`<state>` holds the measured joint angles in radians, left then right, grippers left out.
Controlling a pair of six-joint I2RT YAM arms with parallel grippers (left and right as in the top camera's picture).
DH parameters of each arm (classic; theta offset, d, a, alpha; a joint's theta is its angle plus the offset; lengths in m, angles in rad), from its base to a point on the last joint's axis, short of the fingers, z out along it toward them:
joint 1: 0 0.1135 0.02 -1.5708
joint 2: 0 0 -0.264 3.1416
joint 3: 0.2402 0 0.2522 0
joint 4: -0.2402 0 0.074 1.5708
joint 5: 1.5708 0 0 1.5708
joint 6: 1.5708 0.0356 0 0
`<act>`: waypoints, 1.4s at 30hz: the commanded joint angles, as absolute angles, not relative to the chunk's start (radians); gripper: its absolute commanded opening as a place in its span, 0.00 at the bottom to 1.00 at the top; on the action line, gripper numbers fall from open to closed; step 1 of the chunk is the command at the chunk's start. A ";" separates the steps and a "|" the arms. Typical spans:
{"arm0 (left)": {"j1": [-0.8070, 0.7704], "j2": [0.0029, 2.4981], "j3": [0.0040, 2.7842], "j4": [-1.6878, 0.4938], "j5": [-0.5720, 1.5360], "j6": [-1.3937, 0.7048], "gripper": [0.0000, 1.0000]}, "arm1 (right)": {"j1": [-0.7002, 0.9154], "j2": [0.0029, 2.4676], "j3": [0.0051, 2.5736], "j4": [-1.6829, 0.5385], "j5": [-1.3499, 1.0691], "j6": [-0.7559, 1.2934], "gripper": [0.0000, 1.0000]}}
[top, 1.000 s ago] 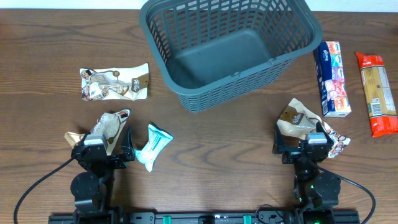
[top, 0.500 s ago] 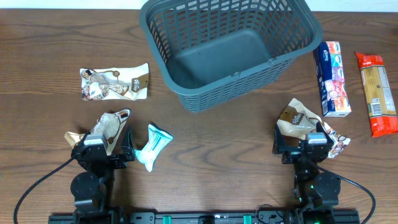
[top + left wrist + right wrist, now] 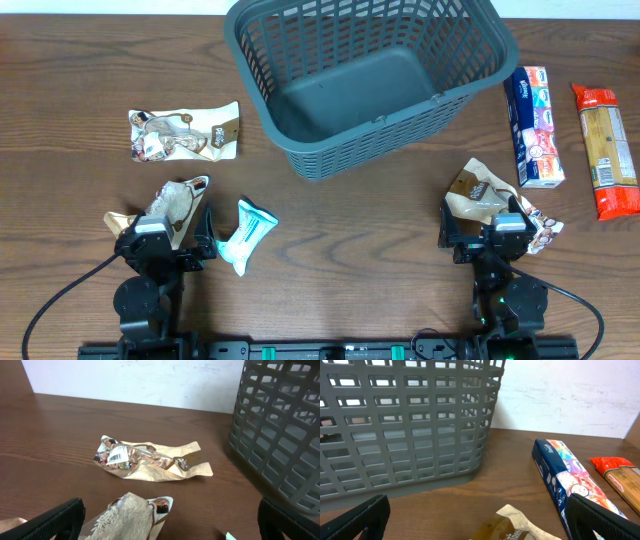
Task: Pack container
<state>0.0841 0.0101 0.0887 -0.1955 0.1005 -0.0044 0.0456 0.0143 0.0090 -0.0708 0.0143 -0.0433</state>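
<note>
The container [image 3: 300, 140], a large dark grey-blue slotted plastic basket, stands empty at the far edge of the dark wooden bench [image 3: 350, 260]. The left hand [image 3: 165, 235] and right hand [image 3: 487, 228] sit at the near edge, fingers apart, each by a crumpled brown snack packet [image 3: 180, 200] [image 3: 475, 190]. Nothing is packed yet. A white wall [image 3: 150, 380] lies behind.

— Where's the container [image 3: 350, 85]?
— Far side of the table [image 3: 330, 270], mid, turned a bit. On your L there's a flat snack bag [image 3: 185, 133], well apart from it.
— And by the arms?
— Your left gripper [image 3: 165, 228] sits over a tan bag [image 3: 178, 198]. A blue-white bag [image 3: 245, 235] lies just beside it. Your right gripper [image 3: 487, 225] is at a second tan bag [image 3: 478, 190]. Far R: a blue box [image 3: 535, 125] & a red packet [image 3: 605, 150], side by side, not touching.
</note>
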 commanded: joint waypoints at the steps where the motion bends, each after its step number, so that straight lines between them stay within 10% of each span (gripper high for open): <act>1: 0.089 0.004 0.061 -0.199 0.093 -0.017 0.99 | 0.056 0.006 0.006 -0.074 0.007 -0.031 0.99; 32: 0.089 0.004 0.061 -0.172 0.053 0.047 0.99 | 0.056 0.007 0.006 -0.066 -0.089 0.105 0.99; 42: 0.088 0.050 0.175 -0.170 0.400 -0.056 0.99 | 0.043 0.017 0.193 -0.061 -0.060 0.180 0.99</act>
